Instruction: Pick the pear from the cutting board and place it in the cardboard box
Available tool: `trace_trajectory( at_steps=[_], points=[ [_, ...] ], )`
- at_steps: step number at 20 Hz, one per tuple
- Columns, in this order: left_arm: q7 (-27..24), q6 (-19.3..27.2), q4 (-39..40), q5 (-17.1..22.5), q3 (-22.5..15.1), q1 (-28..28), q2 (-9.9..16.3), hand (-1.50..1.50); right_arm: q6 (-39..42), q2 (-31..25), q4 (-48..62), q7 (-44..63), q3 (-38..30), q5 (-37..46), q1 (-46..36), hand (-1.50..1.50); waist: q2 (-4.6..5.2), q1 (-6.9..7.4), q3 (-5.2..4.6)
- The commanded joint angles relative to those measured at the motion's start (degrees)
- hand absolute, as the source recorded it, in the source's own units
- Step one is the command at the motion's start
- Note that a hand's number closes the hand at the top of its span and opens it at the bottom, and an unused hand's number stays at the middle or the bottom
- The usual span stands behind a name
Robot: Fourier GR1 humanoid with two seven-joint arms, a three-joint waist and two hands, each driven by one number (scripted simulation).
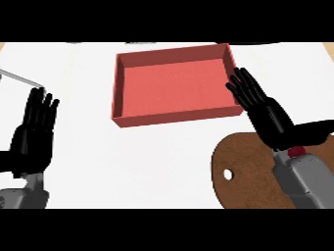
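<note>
The box (171, 86) is salmon-red, open-topped and rectangular, and stands at the counter's middle back. A rounded brown cutting board (245, 171) with a small hole lies at the lower right. Over the board's far part hovers my right hand (271, 117), open with straight fingers reaching up beside the box's right wall and the thumb spread to the right. Just under its wrist a small red patch (296, 152) shows, probably the pear; the hand and forearm hide the rest of it. My left hand (34, 137) rests open at the left, fingers up.
A grey, glassy slanted edge (3, 74) enters at the upper left, just beyond my left hand's fingertips. White counter (155, 162) lies between the two hands and in front of the box. Wooden strips show at the far top corners.
</note>
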Motion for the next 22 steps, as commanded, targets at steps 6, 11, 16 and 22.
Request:
trace_trajectory(
  at_steps=[6, 11, 16, 22],
  points=[
    [4.86, 2.74, 4.41, -14.06, -3.47, 4.40, 12.26, 0.00, -24.45, -8.63, -0.09, -2.73, -19.11, 7.83, -2.50, -1.50, -2.89, -2.70, -1.35],
    [5.91, 1.92, 5.38, -14.58, -5.99, 6.80, 10.97, 0.00, -44.77, -8.85, 6.79, 2.64, -23.28, 15.56, 6.30, -1.50, -2.58, -3.22, -1.50],
    [13.36, 3.18, 0.89, -17.43, -8.79, 3.36, 10.39, 0.00, -53.35, -7.30, -6.42, 5.72, -17.28, 24.00, 16.69, -1.50, -2.54, -0.45, -1.50],
    [11.01, 3.42, 1.43, -18.43, -9.73, 6.07, 9.61, 0.00, -43.87, -25.32, -7.60, 26.33, -9.07, 33.91, 22.19, -1.50, -2.48, 0.00, -1.90]
  ],
)
